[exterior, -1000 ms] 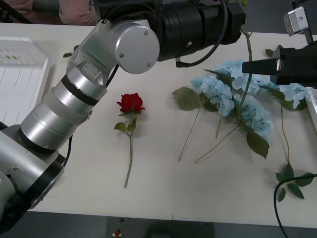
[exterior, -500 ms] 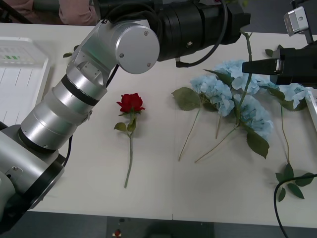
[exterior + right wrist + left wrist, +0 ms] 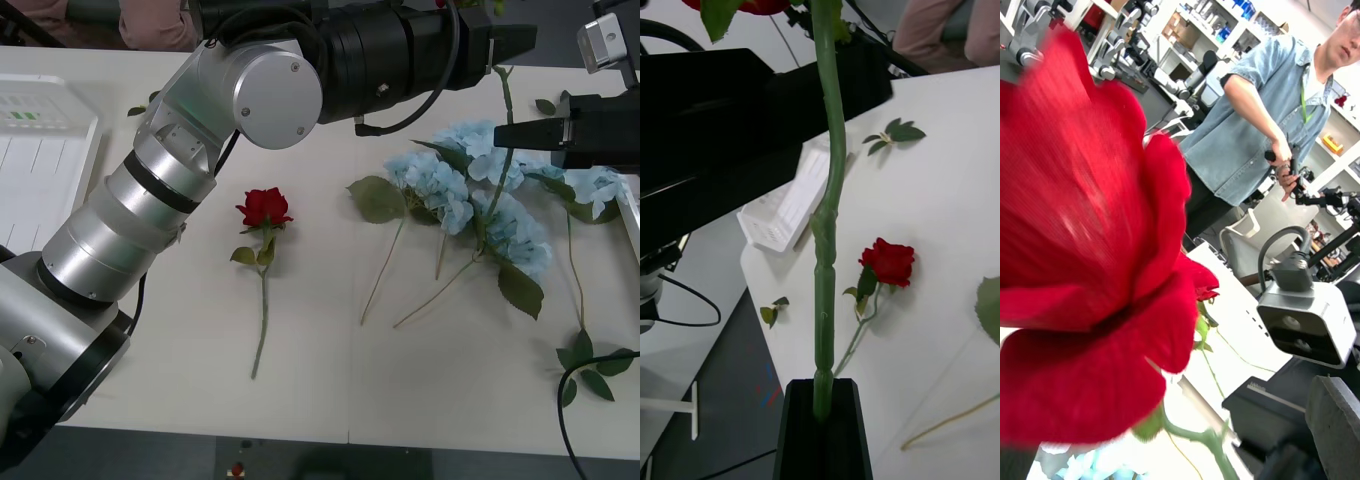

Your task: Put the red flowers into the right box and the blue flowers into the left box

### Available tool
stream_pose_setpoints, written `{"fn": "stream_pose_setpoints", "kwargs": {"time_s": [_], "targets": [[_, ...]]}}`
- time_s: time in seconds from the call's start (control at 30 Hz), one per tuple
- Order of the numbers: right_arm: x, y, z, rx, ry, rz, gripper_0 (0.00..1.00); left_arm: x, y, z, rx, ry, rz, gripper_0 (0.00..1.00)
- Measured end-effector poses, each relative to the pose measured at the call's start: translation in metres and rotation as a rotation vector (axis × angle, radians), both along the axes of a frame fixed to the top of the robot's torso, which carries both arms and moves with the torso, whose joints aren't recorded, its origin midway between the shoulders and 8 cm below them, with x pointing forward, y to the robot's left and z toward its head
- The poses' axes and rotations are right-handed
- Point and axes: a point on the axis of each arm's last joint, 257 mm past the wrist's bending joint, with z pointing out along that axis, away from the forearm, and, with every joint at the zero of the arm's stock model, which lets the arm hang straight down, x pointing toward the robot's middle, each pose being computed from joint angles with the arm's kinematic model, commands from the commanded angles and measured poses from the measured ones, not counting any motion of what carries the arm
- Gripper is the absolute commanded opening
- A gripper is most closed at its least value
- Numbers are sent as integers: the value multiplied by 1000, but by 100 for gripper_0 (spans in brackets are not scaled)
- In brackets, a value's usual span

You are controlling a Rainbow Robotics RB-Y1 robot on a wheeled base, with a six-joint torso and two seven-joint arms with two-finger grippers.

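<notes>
White table under scattered blue flowers, shelved workshop behind.

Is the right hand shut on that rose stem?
Yes: the right hand is shut on the rose stem, which rises upright from between its black fingers.

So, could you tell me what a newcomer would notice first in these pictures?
Probably the held red rose, its bloom looming in the left wrist view, its stem shut in the right gripper. Next, the lone rose mid-table and the blue flowers heaped to its right.
</notes>
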Motion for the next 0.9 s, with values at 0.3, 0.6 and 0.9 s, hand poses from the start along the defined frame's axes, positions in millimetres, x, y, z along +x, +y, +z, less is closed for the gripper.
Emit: {"fn": "stream_pose_setpoints", "kwargs": {"time_s": [0.3,0.6,0.9], "targets": [[4,-96,-22,-261,160,-216,0,2,1,-3,2,6,4,100],[3,-219,-38,-526,309,-562,0,-25,30,-14,26,180,-112,100],[-8,-327,-70,-600,491,-827,0,-83,127,-68,246,268,-163,100]]}}
